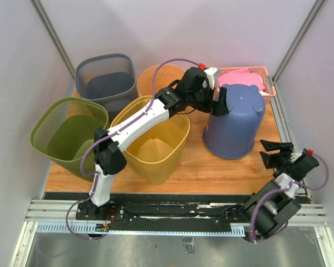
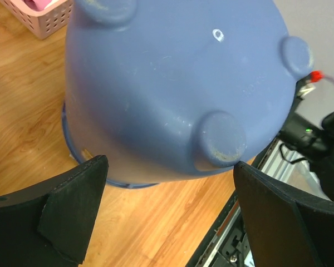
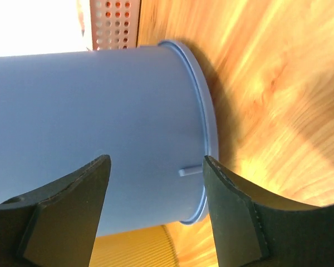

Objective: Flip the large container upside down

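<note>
From above, the blue bucket [image 1: 236, 125] sits mouth-down on the table [image 1: 211, 167], its footed bottom facing up, with the pink basket [image 1: 256, 75] just behind it and the yellow basket [image 1: 153, 142] to its left. The left gripper [image 1: 219, 105] is at the bucket's upper left shoulder. The right gripper [image 1: 275, 153] hangs apart from the bucket at its near right.

In the left wrist view, the jaws stand wide open and hold nothing. The bucket's bottom fills the space ahead of them, and neither finger [image 2: 72, 206] visibly presses on it.

In the right wrist view, the jaws are also spread wide and empty, facing the bucket's wall, and the rim looks flat against the wood.

The turning looks done to me, so what's left is a clean exit. I'd keep the left jaws wide and lift straight away from the bucket — no sideways sweep across those feet, or it could tip toward the pink basket.
</note>
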`<action>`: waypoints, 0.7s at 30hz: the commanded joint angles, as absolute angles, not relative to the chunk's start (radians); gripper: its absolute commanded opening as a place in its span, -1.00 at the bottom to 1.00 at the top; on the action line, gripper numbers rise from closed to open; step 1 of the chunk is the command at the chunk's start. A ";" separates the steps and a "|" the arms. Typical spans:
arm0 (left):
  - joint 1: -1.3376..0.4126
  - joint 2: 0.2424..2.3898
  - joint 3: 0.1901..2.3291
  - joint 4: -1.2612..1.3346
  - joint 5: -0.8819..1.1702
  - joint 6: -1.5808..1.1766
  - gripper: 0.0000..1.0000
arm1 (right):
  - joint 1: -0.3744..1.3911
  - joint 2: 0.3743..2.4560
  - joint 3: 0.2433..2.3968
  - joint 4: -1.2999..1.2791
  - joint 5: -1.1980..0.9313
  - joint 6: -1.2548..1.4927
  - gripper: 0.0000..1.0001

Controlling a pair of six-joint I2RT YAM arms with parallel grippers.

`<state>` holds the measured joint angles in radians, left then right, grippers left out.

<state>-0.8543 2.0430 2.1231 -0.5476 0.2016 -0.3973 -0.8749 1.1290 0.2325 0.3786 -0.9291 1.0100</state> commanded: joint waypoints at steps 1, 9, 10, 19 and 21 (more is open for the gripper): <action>-0.858 2.006 2.115 -0.520 0.198 -0.385 0.98 | -0.876 0.935 0.338 -0.210 -0.696 0.697 0.39; -0.858 2.016 2.115 -0.513 0.222 -0.388 0.98 | -0.875 0.892 0.462 -0.462 -0.622 0.557 0.41; -0.858 2.014 2.116 -0.513 0.228 -0.386 0.98 | -0.876 0.870 0.491 -0.502 -0.616 0.538 0.41; -0.858 1.846 2.075 -0.512 0.189 -0.290 0.98 | -0.796 0.766 0.778 -0.677 -0.574 0.554 0.37; -0.858 1.792 2.051 -0.506 0.165 -0.269 0.98 | -0.788 0.774 0.860 -0.708 -0.553 0.569 0.34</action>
